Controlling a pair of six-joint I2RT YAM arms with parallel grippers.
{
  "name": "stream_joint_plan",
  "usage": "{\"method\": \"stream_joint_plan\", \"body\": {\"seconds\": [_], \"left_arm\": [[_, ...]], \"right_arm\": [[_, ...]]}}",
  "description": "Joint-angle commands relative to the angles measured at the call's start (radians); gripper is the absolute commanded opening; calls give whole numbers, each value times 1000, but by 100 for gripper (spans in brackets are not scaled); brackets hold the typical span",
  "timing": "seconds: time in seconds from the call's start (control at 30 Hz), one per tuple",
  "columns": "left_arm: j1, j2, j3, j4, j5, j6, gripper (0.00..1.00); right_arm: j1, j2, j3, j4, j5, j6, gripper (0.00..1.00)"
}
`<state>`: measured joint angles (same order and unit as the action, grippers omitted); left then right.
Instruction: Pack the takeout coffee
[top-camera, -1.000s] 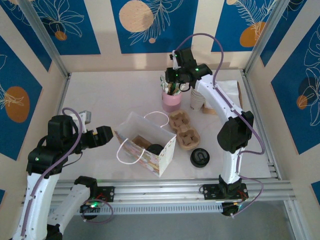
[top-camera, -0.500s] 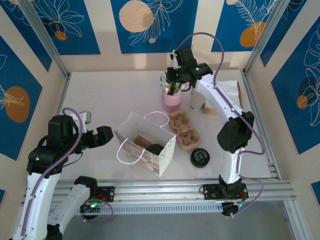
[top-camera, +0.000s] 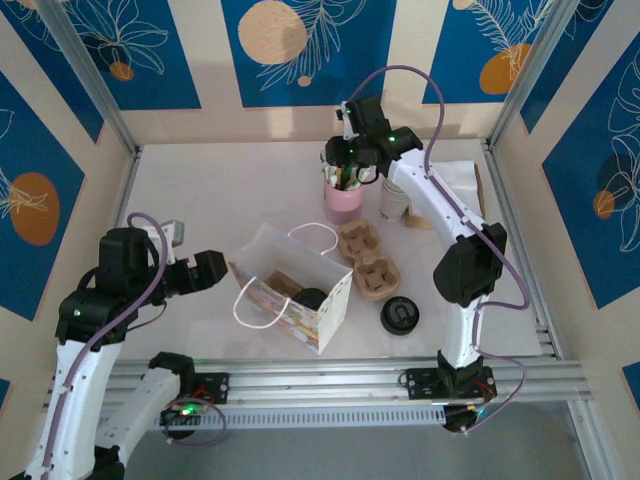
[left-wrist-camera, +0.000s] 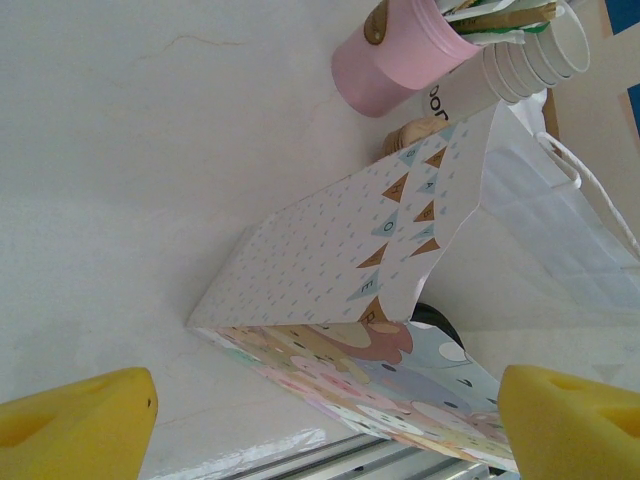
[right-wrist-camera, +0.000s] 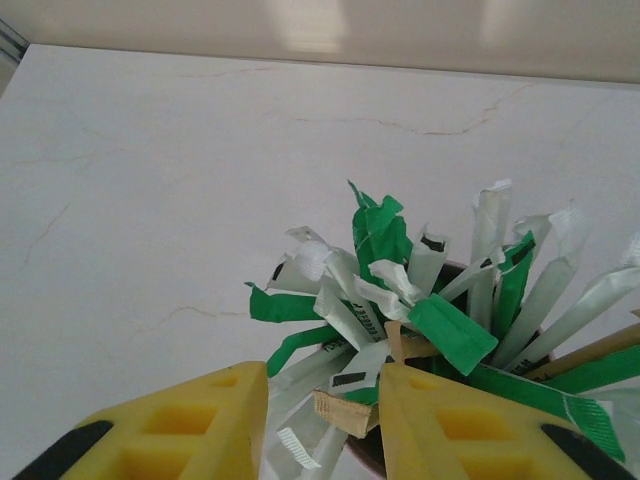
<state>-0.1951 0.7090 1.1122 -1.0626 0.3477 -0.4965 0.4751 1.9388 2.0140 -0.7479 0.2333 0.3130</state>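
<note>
Under my right gripper (right-wrist-camera: 322, 405): one pink cup (top-camera: 342, 205) of sachets (right-wrist-camera: 380, 240), I'm not gripping any yet. My left gripper (left-wrist-camera: 320, 430) is spread wide, one bag (left-wrist-camera: 330, 250) ahead holding one coffee (top-camera: 312, 297).

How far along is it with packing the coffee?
A black-lidded cup seems already inside the gift bag. The right claw is down among the sachets in the pink cup, but no extras are in hand yet. Possibly left: the cardboard tray sits outside the bag.
</note>
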Motion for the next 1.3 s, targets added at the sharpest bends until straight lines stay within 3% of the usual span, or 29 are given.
{"method": "stream_joint_plan", "body": {"seconds": [0.0, 0.27, 0.6, 0.97, 1.27], "left_arm": [[-6, 0, -9, 9, 14, -5, 88], [-7, 0, -12, 10, 14, -10, 88], [-7, 0, -12, 13, 14, -12, 88], [-6, 3, -9, 25, 16, -17, 88], [-7, 6, -5, 43, 24, -19, 88]], "right_arm": [[5, 32, 33, 1, 14, -20, 34], [7, 38, 35, 12, 27, -30, 28], [13, 28, 55, 0, 57, -41, 6], [22, -61, 110, -68, 113, -25, 4], [25, -231, 153, -152, 103, -29, 0]]}}
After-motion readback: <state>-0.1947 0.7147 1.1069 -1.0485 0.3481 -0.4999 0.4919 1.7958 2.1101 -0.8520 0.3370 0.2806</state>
